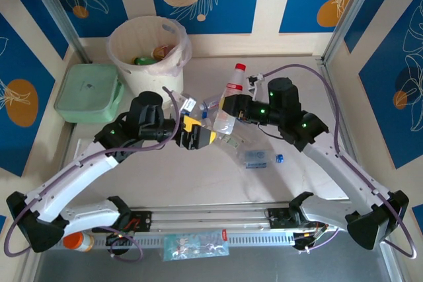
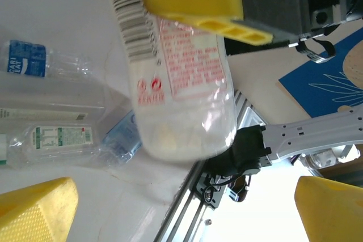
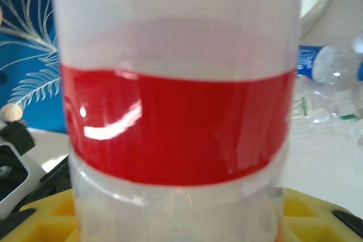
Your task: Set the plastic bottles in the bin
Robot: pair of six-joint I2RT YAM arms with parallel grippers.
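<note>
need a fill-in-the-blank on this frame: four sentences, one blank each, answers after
1. The bottle clamped in the right gripper has a ___ cap.
2. The left gripper is ___, holding nothing.
3. The lidded box beside the bin is pale ___.
4. The jar at the bottom left of the top view has an ___ cap.
Missing words: red; open; green; orange.

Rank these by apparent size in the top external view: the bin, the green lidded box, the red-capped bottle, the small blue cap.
1. the bin, though its rim stands nearer the camera
2. the green lidded box, slightly smaller
3. the red-capped bottle
4. the small blue cap
</note>
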